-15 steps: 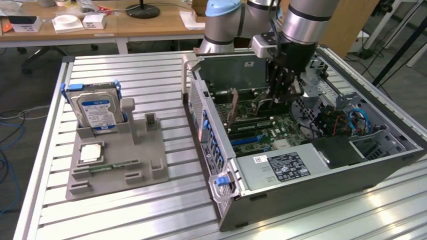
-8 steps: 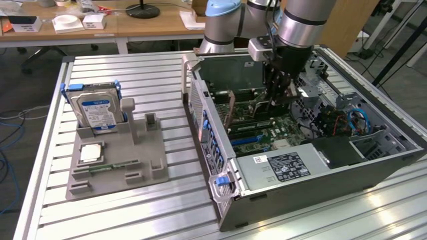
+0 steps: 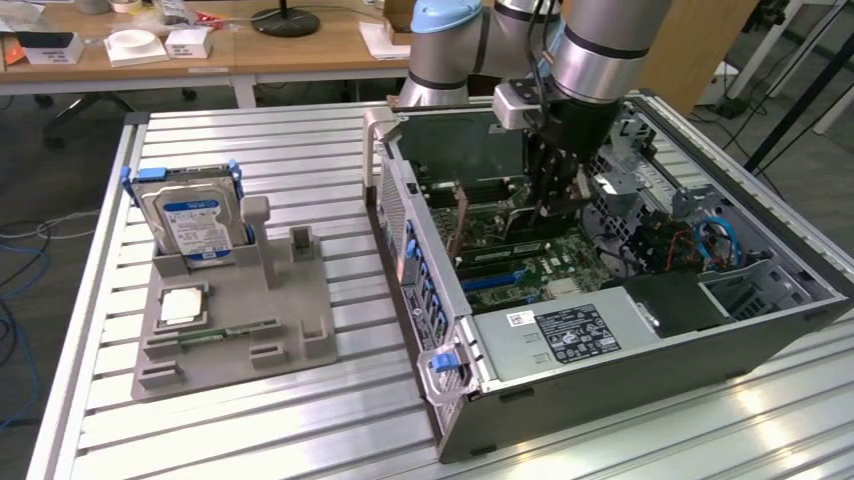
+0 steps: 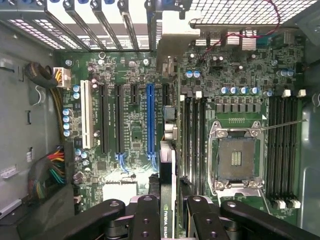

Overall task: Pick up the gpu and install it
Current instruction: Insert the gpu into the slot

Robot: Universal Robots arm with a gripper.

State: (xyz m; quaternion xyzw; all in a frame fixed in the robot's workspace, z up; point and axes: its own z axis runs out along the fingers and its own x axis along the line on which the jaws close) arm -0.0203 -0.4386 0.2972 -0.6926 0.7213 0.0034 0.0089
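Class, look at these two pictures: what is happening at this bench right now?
A robot arm has its tool down inside the open computer case, gripping the gpu edge-on above the motherboard. On the tray beside the case stand a hard drive, a processor and a memory stick.

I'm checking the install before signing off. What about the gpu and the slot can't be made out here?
- Exterior view: most of the gpu, hidden by the arm and the case wall.
- Wrist view: the gpu shows edge-on; its lower end is covered by the claw.
- Wrist view: whether it is seated in a slot, hidden under the card.
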